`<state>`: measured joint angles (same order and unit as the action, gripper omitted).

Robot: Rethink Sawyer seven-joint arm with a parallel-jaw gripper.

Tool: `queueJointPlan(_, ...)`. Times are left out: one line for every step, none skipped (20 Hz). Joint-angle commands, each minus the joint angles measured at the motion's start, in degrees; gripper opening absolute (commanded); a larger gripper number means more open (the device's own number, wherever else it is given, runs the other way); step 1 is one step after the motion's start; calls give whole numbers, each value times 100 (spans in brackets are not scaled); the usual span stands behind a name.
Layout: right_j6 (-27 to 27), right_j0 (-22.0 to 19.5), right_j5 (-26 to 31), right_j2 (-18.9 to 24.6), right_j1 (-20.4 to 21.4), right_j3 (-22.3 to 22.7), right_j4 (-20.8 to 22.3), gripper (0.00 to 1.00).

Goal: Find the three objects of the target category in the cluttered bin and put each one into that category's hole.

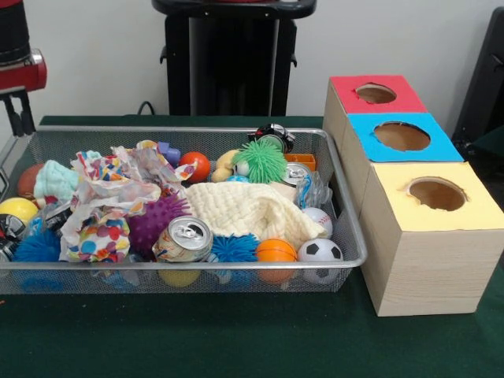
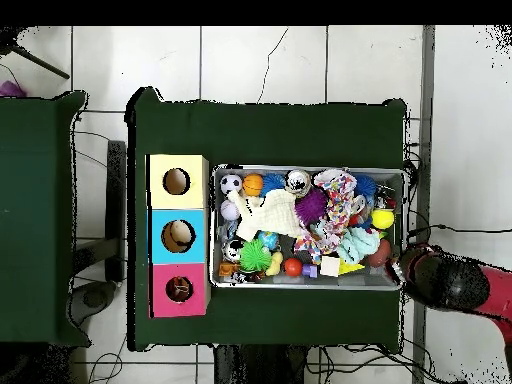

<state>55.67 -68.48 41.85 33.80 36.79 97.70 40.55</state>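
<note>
Red hole (image 1: 376, 94), blue hole (image 1: 402, 136), yellow hole (image 1: 436, 194), silver bin (image 1: 236, 263).

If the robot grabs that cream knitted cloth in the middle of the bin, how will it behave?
The cream cloth lies rumpled and draped over other items, so it is probably floppy and light and would sag from one pinch point. Its edge touches the soccer ball and orange ball; lifting it may set them rolling.

1. The wire mesh bin (image 1: 346, 236) sits on the green cloth, heaped with balls, cans, and cloths.
2. At its 3 o'clock stands a wooden box with a red hole (image 1: 376, 94), blue hole (image 1: 402, 136), and yellow hole (image 1: 437, 194).
</note>
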Motion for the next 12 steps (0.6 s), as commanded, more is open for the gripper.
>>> queueJointPlan(-378,30,-80,2,-705,-26,162,0)
queueJointPlan(-396,22,-63,-11,-765,-82,173,0)
queueJointPlan(-416,7,-70,-12,-804,-111,187,0)
queueJointPlan(-416,-6,-99,-14,-812,-110,208,0)
queueJointPlan(-462,-82,-167,47,-842,-73,199,0)
queueJointPlan(-509,-159,-235,108,-871,-35,191,100)
queueJointPlan(-499,-175,-271,116,-874,-19,194,100)
queueJointPlan(-489,-191,-306,124,-878,-4,197,100)
queueJointPlan(-479,-207,-342,132,-881,12,200,100)
queueJointPlan(-467,-202,-335,130,-888,3,201,100)
queueJointPlan(-477,-207,-349,140,-888,7,220,100)
queueJointPlan(-512,-193,-284,143,-905,-22,217,100)
